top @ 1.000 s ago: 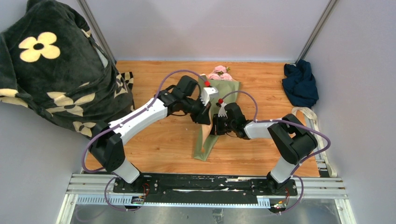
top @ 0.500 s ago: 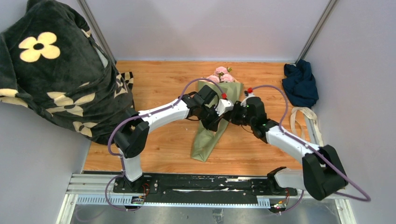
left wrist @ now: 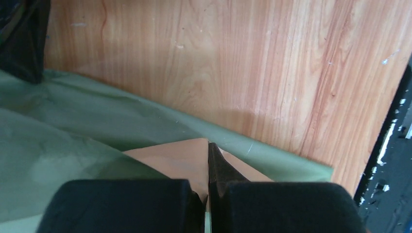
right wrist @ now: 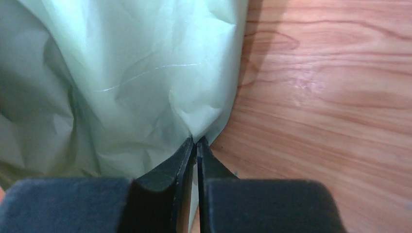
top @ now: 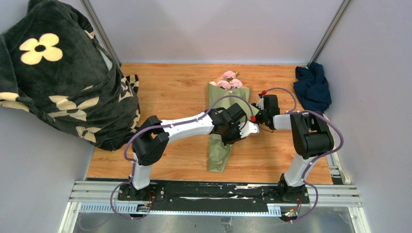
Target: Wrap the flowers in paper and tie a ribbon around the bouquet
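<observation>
**Both end effectors working at the bouquet's paper**

The bouquet (top: 218,150) is lying in the middle of the table (top: 165,87). Its pink flowers (top: 229,80) are pointing toward the far edge, and its olive cone is tapering toward the arm bases.

The left arm is reaching across from the left and covering the middle of the cone. In the left wrist view, the left end effector (left wrist: 209,162) is showing its jaws pressed together. Its tips are resting against a tan flap of the paper (left wrist: 97,121), where the inner face is peeking out between green layers. Whether any paper is caught between the jaws cannot be told.

The right arm is folding back on itself and coming in at the cone's right edge, just beside the left one. In the right wrist view, the right end effector (right wrist: 196,145) is pinching the crumpled green edge of the paper. A pale strip of it is running down through the narrow slit between the jaws, with bare wood showing to the right.

A dark blanket (top: 53,82) with cream flower prints is hanging over the table's left side. A navy cloth (top: 311,87) is sitting bunched at the far right corner.
</observation>
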You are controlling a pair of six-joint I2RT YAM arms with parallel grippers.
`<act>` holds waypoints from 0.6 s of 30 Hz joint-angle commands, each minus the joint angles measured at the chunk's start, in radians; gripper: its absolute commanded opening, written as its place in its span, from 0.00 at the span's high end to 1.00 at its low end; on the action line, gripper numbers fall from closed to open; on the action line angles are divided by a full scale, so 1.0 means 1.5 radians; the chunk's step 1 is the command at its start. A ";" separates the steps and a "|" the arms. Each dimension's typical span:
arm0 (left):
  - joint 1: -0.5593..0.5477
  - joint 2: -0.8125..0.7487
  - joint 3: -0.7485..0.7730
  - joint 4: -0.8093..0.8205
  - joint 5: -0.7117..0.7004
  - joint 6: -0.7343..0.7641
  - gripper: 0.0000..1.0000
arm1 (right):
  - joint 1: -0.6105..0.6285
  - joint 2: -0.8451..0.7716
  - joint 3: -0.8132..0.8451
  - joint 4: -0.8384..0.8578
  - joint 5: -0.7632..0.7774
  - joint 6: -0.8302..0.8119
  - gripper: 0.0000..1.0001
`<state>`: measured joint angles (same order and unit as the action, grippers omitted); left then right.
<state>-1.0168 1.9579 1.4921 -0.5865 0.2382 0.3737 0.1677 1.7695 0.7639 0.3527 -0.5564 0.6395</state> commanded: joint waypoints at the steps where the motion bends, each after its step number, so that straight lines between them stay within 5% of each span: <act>1: -0.034 0.051 0.050 -0.021 -0.043 0.042 1.00 | 0.008 0.025 -0.011 0.102 -0.078 0.026 0.91; 5: -0.035 0.109 0.073 -0.022 -0.062 0.046 1.00 | 0.007 -0.028 0.011 0.000 -0.073 -0.029 0.85; 13: -0.036 0.135 0.049 -0.014 -0.094 0.062 1.00 | -0.105 -0.268 0.025 -0.290 -0.019 -0.139 0.55; 16: -0.036 0.134 0.050 -0.014 -0.096 0.063 1.00 | -0.124 -0.329 0.059 -0.351 -0.095 -0.195 0.33; 18: -0.036 0.132 0.051 -0.015 -0.093 0.065 1.00 | -0.121 -0.339 0.083 -0.373 -0.165 -0.227 0.30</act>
<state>-1.0645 2.1277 1.5875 -0.5964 0.1246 0.4438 -0.0151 1.2953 0.8288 -0.0280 -0.6361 0.4347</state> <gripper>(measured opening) 0.005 0.677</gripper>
